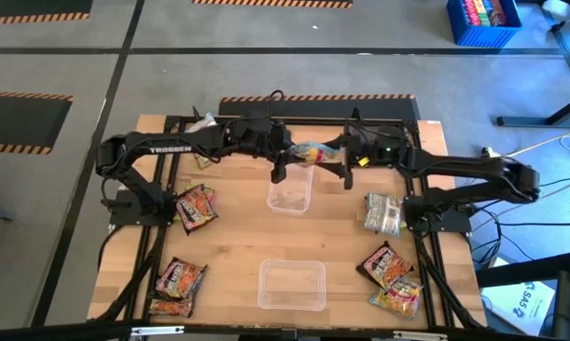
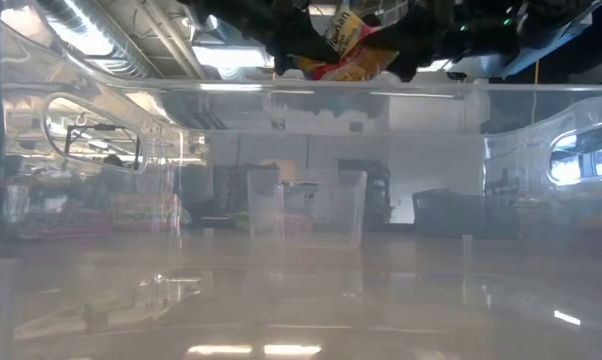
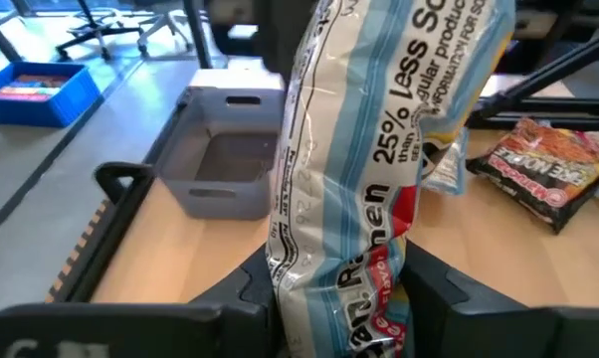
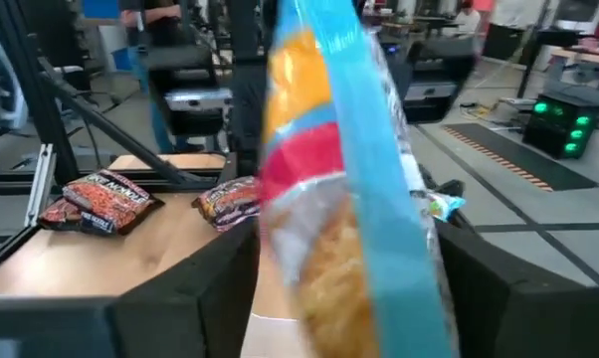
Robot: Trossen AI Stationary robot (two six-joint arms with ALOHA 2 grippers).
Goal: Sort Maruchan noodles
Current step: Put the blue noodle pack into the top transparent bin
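Handover position: pale blue ramen packet point(image 1: 311, 152) held in the air between both claws, above the far clear tub point(image 1: 291, 188).

In the high view, note that the packet's long axis runs left to right, one end at the left claw point(image 1: 287, 150) and the other at the right claw point(image 1: 339, 153). In the left wrist view, see the left claw's fingers closed against the packet's end; read "25% less" and part of "Ramen" along its length. In the right wrist view, the right claw's fingers stand apart on either side of the packet, and you cannot tell whether they grip it. A dark maroon packet point(image 3: 546, 169) lies flat on the worktop point(image 1: 238, 237). The left arm point(image 1: 171, 149) reads "TROSSEN".
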